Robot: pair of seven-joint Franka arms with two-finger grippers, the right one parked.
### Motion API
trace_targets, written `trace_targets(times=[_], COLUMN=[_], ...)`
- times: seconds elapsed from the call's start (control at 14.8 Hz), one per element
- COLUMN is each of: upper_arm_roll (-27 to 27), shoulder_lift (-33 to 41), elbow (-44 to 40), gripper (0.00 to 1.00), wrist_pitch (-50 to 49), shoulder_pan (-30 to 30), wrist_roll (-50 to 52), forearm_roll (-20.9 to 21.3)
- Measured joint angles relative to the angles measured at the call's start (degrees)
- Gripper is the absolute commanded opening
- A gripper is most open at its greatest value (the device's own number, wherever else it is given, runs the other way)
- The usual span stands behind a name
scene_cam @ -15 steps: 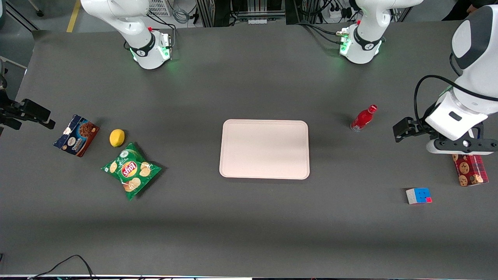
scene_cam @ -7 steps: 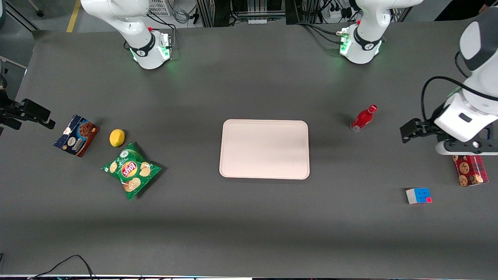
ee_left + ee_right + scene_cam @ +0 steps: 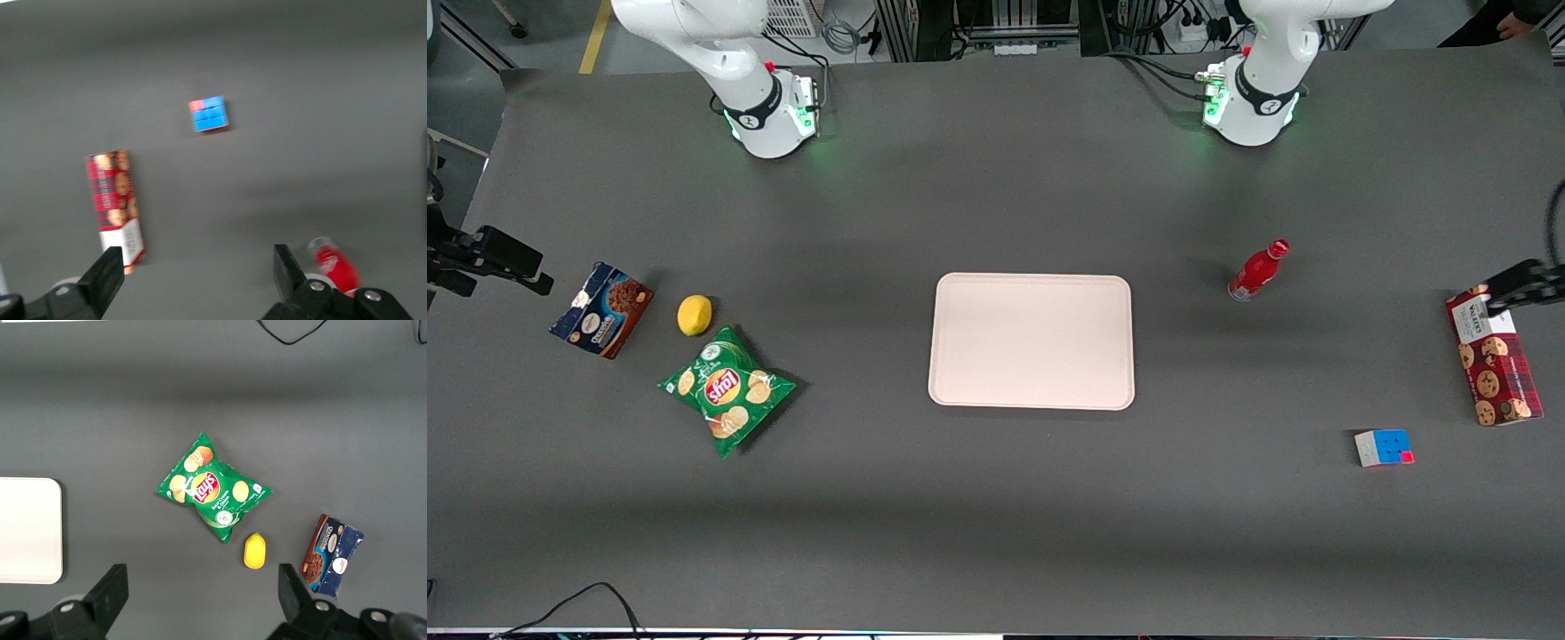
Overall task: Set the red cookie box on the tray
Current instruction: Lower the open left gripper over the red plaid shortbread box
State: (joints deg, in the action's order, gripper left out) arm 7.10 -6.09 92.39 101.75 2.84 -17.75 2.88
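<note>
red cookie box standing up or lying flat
Lying flat: the red cookie box rests lengthwise on the table, long face upward. The open gripper is above it, not touching.

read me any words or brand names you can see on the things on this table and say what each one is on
"Lay's": green chip bag.
Red cookie box: white label end has print, too small to read.
Blue-and-brown cookie box: lettering too small to read.
Red bottle, cube, lemon, tray: no readable text.
End effector: open, above the table, unmarked.

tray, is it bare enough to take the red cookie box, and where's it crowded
The tray is bare edge to edge. Bare table lies between it and the red bottle. Crowded: red cookie box with the cube nearby, open gripper high above them.
</note>
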Motion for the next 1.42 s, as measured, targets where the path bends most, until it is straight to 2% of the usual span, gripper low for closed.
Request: trace_targets(times=[0.2,0.41,0.54,0.74,1.08,1.42], upper_arm_roll=[5.5,6.8,6.9,7.0,7.1,8.6], shoulder_lift=[-0.6,-2.4,-3.6,-5.3,-8.6,-13.0], elbow=[0.1,0.2,0.3,2.1,12.3,15.1], gripper=[1.00,1.00,1.00,1.00,1.00,1.00], wrist_pitch=[1.9,3.7,3.9,5.7,21.8,25.4], shoulder_pan=[1.6,4.7,6.4,9.3,12.7,12.9], wrist_roll=[-9.5,-14.7,-15.5,-16.3,-17.5,-17.5], forearm_roll=[0.0,-0.3,-0.9,-4.1,-5.4,-8.1])
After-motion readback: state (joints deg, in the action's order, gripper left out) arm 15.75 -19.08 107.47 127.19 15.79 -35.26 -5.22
